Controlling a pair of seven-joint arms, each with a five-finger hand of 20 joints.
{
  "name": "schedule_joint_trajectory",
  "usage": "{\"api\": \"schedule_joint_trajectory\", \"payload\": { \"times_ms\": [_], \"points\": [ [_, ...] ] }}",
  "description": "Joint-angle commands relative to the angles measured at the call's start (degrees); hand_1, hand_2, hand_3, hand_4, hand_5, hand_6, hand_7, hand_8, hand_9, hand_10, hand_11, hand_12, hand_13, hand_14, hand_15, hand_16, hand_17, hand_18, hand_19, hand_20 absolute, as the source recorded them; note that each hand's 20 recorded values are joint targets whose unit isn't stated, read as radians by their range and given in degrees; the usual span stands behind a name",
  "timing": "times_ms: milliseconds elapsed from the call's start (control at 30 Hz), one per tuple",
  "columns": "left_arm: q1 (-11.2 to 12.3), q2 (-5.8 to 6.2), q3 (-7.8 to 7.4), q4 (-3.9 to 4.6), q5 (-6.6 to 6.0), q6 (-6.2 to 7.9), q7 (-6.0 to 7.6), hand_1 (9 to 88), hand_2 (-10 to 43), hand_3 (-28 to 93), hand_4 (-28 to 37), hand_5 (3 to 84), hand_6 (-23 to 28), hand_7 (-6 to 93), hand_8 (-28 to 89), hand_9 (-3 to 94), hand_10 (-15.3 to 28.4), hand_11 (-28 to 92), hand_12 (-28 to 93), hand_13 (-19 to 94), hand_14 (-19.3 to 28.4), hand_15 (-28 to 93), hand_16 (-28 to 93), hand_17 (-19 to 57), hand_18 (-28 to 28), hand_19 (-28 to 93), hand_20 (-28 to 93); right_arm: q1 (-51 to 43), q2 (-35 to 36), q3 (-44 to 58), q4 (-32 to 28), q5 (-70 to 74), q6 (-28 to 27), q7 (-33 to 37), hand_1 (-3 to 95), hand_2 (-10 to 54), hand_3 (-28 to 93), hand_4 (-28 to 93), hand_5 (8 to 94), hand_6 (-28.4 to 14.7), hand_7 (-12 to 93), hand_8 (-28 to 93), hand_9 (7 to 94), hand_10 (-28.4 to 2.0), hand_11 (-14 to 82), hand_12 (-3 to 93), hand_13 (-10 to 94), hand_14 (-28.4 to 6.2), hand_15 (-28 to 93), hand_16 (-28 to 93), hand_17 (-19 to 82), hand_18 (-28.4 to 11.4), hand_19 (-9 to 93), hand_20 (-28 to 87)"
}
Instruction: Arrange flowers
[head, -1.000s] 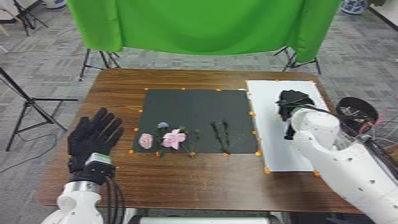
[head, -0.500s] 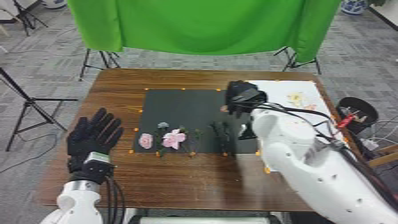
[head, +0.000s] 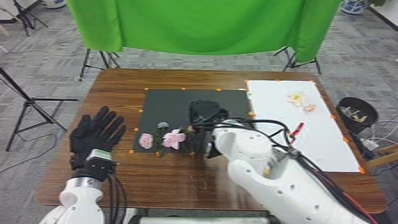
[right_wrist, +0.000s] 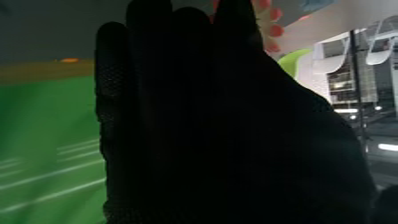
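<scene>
The pink flowers (head: 173, 138) lie at the near left of the dark mat (head: 169, 102), while pale flowers (head: 298, 98) lie on the far part of the white sheet (head: 329, 145) to the right. The step in hand seems to be bringing a bloom from that sheet to the mat: the right robot hand (head: 206, 110), its fingers closed on a small flower, is over the mat and would next need to lower and release the flower. At the worktop's (head: 115, 90) left, the left robot hand (head: 87, 142) lies released, fingers spread.
</scene>
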Motion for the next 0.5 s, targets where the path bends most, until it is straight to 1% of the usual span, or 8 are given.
{"api": "schedule_joint_trajectory", "payload": {
  "times_ms": [33, 67, 133, 233, 333, 367, 433, 500],
  "points": [
    [-0.21, 0.26, 0.37, -0.16, -1.33, 0.55, -0.33, 26.5, 15.9, 73, -28.3, 42.2, 10.3, 16.4, -8, 35.1, 15.8, 29, 12, 26, 17.1, 44, -8, -6.8, 14.9, 37, 9, 1.27, -1.53, -1.75, 0.71, -2.61, 0.06, -0.06, 62.1, -7.1, 70, -28, 76.2, -1.1, 14, 1, 83.4, -11.3, 5.6, 31.9, 76, -7.3, 16, 37, 34, -14.9, 48, 32],
    [-0.06, 0.32, 0.28, -0.17, -1.32, 0.22, -0.33, 26.7, 15.7, 73, -28.3, 42.2, 10.3, 16.4, -8, 35.1, 15.7, 29, 12, 26, 17.1, 44, -8, -6.8, 14.9, 37, 9, 1.18, -1.41, -1.84, 0.51, -2.88, 0.16, 0.03, 61.9, -7.2, 70, -28, 75.1, -1.4, 14, 1, 82.2, -11.2, 5.5, 31.1, 75, -7.3, 16, 37, 34, -15.1, 49, 31],
    [-0.04, 0.28, 0.13, -0.24, -1.32, 0.9, -0.21, 27.0, 15.7, 73, -28.3, 42.0, 10.3, 16.4, -8, 35.1, 15.7, 29, 12, 26, 17.1, 44, -8, -6.8, 14.9, 37, 9, 0.96, -1.58, -1.58, 0.6, -2.83, -0.26, -0.18, 61.5, -8.0, 71, -28, 72.8, -1.7, 13, 0, 80.2, -11.0, 5.5, 29.5, 74, -7.4, 15, 36, 34, -15.4, 50, 29],
    [0.2, 0.31, -0.2, -0.49, -2.15, 1.17, 0.12, 26.9, 15.6, 73, -28.2, 42.0, 10.3, 16.4, -8, 35.0, 15.6, 29, 12, 26, 17.1, 44, -8, -6.8, 14.9, 38, 9, 0.49, -1.78, -1.09, 0.34, -2.17, -1.31, 0.16, 61.1, -9.2, 72, -28, 70.0, -2.1, 14, -2, 77.3, -11.6, 6.9, 26.5, 72, -8.1, 15, 35, 33, -15.7, 52, 27],
    [0.53, 0.31, -0.36, -0.71, -1.76, 1.07, 0.08, 27.7, 14.7, 73, -28.1, 41.5, 10.2, 16.6, -8, 34.9, 15.7, 29, 12, 26, 17.1, 44, -8, -6.7, 14.9, 37, 9, 0.18, -1.76, -0.86, 0.16, -2.41, -2.34, -0.2, 60.9, -9.4, 72, -28, 69.1, -2.1, 13, -3, 76.7, -11.8, 7.2, 26.0, 72, -8.3, 16, 34, 32, -16.0, 53, 27],
    [0.37, 0.19, -0.37, -0.6, -1.84, 1.13, -0.22, 28.1, 14.2, 73, -27.9, 41.3, 10.1, 16.7, -8, 34.9, 15.7, 29, 12, 26, 17.0, 44, -8, -6.7, 14.9, 37, 9, -0.03, -1.8, -0.6, -0.05, -2.17, -2.98, 0.03, 60.9, -9.5, 72, -28, 68.8, -2.1, 13, -4, 76.5, -11.9, 7.3, 25.7, 72, -8.3, 16, 34, 32, -16.1, 53, 27],
    [0.42, 0.11, -0.27, -0.67, -2.29, 1.33, 0.13, 28.9, 13.4, 72, -27.5, 41.2, 10.1, 16.8, -8, 34.8, 15.6, 29, 12, 26, 16.9, 45, -8, -6.7, 14.8, 37, 9, 0.03, -1.79, -0.47, -0.04, -2.4, -3.03, -0.21, 60.6, -9.5, 72, -28, 68.1, -1.9, 13, -6, 75.5, -12.0, 8.1, 24.5, 71, -8.5, 16, 34, 32, -16.3, 54, 26],
    [0.38, -0.2, -0.3, -0.55, -2.55, 0.97, -0.08, 29.2, 13.0, 72, -27.0, 41.0, 10.2, 16.8, -9, 34.7, 15.6, 29, 12, 26, 16.9, 45, -8, -6.7, 14.8, 38, 9, 0.08, -1.55, 0.2, -0.53, -2.07, -3.95, 0.3, 60.5, -9.5, 73, -28, 67.6, -2.0, 13, -10, 74.7, -12.2, 8.9, 23.5, 71, -8.6, 16, 33, 32, -16.4, 54, 26]
  ]
}}
